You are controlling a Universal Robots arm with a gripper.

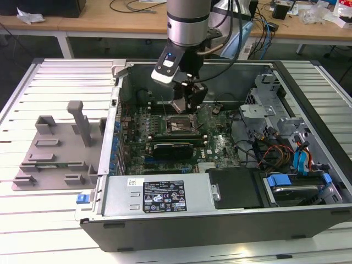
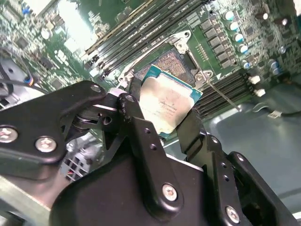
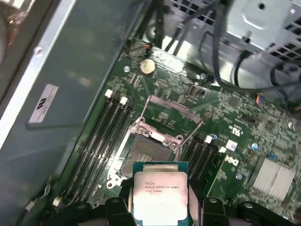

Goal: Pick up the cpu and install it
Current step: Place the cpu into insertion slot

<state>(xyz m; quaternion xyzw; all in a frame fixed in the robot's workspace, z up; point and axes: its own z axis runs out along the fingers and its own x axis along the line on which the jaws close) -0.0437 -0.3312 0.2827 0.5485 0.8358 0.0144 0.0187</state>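
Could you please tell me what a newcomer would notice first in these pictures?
The eye lands on the cpu, its silver top gripped between the black jaws of the gripper and held over the open socket on the green motherboard. In the exterior view the arm reaches down into the open computer case, with a grey plastic tray lying on the exterior view's left.

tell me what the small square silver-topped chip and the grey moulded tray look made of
Small square silver-topped cpu, clamped in the black gripper: top looks like matte metal, dull sheen with smudges; its teal edge looks like circuit-board laminate. Grey moulded tray: probably plastic, judging by its even matte grey and blocky moulded shapes.
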